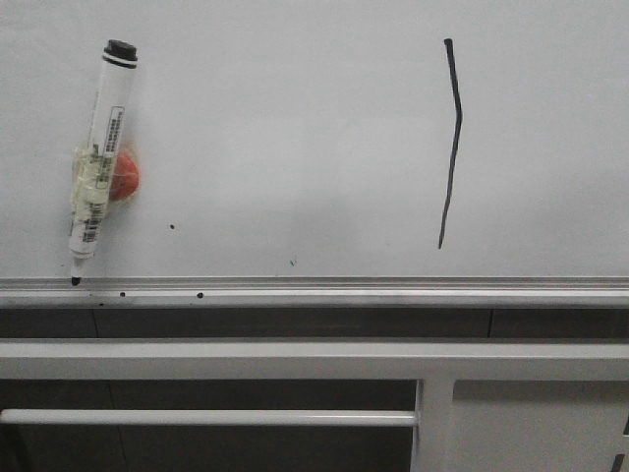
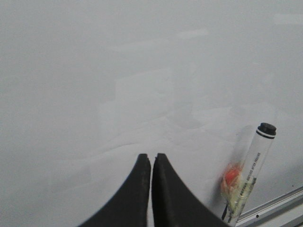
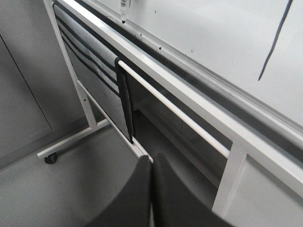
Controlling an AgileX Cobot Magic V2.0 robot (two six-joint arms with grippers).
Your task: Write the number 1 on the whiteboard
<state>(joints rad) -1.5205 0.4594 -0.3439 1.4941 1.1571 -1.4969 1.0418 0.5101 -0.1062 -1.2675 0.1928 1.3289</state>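
The whiteboard fills the front view, pale and glossy. A thin black stroke, the number 1, runs down its right part, bent near the top; it also shows in the right wrist view as the number 1. A marker pen with a black cap and a red magnet leans on the board at the left, tip down on the rail. My left gripper is shut and empty, facing the whiteboard beside the marker pen. My right gripper is shut and empty, low, below the board.
A silver rail runs along the board's bottom edge, with small black specks near it. Below is a grey metal frame with a white bar. The stand's leg and castor rest on the grey floor.
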